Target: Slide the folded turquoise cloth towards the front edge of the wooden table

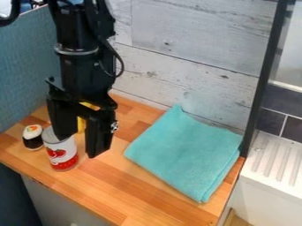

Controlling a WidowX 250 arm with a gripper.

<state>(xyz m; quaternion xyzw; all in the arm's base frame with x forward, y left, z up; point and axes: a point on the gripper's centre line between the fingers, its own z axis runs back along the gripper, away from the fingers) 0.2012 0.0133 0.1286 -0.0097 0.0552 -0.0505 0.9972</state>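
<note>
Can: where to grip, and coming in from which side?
I'd take the upper side wall, from straight above. The can stands upright, and its round wall gives two opposite faces to squeeze. The sushi roll sits close beside it, so I'd turn the gripper to keep its fingers out of that narrow gap.

Hand (78,146), fingers apart, near can (61,154); teal cloth (184,152).

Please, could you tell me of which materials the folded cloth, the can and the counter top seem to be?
Folded cloth: soft, matte textile, perhaps microfibre, judging by its fuzzy surface.
Can: probably metal, from its greyish top, with a printed label.
Counter top: wood or wood-look laminate, smooth, showing joined strips in varied brown tones.
</note>
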